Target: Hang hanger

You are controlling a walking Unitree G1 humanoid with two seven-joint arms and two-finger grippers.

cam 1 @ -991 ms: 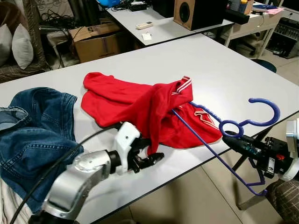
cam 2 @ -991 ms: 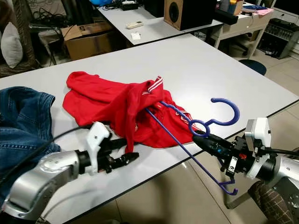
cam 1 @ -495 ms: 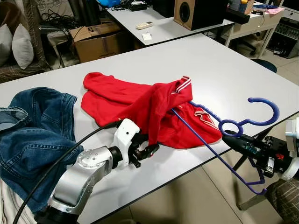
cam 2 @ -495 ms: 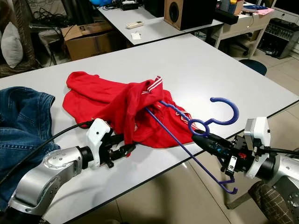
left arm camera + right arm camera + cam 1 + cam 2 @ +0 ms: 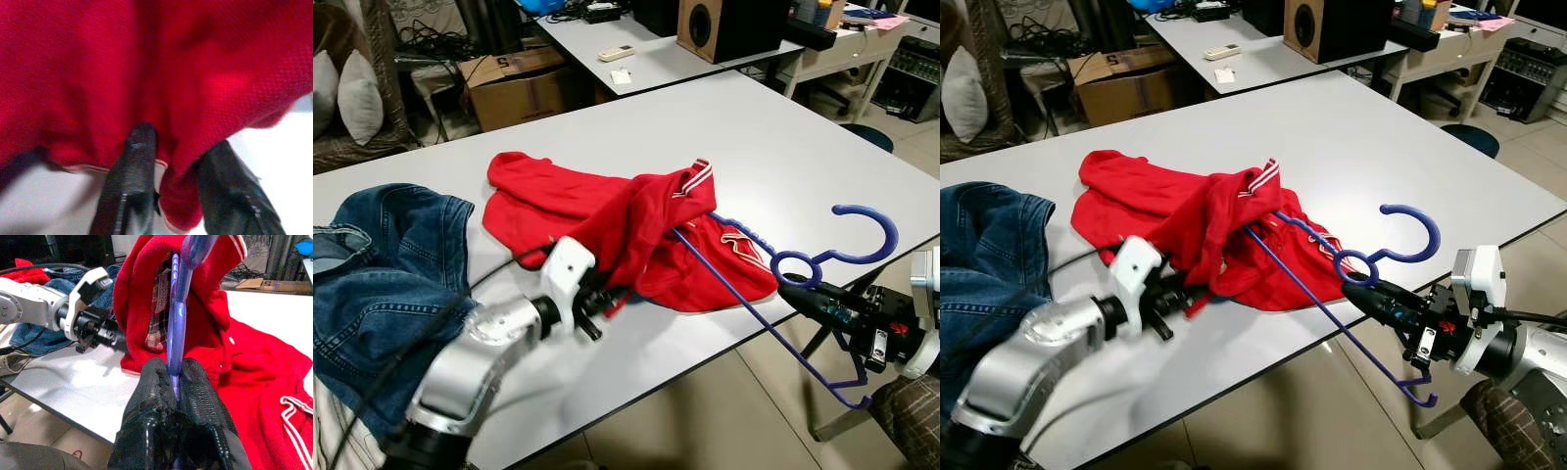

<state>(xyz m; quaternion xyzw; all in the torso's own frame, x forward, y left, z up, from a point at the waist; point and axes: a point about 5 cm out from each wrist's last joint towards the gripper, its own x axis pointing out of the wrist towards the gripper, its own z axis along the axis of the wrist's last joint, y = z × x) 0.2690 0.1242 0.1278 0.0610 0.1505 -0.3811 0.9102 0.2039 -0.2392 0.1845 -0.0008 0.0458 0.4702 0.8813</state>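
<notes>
A red shirt (image 5: 597, 211) lies crumpled on the white table (image 5: 783, 147). A blue hanger (image 5: 744, 308) runs from under the shirt's striped collar out past the table's near edge, hook (image 5: 867, 235) pointing right. My right gripper (image 5: 795, 290) is shut on the hanger just below the hook, and the right wrist view shows its fingers (image 5: 156, 382) pinching the blue rod. My left gripper (image 5: 607, 294) is at the shirt's near hem. In the left wrist view its fingers (image 5: 137, 152) stand apart, open, with a fold of red cloth (image 5: 186, 88) between them.
Blue jeans (image 5: 382, 274) lie at the table's left end. Behind stand a second table with a remote (image 5: 617, 53), a speaker (image 5: 720, 24) and a cardboard box (image 5: 514, 83). The near table edge runs just under both arms, with tiled floor below.
My left gripper has moved forward across the table until its fingers reach the shirt's hem. The right gripper and hanger have stayed in place.
</notes>
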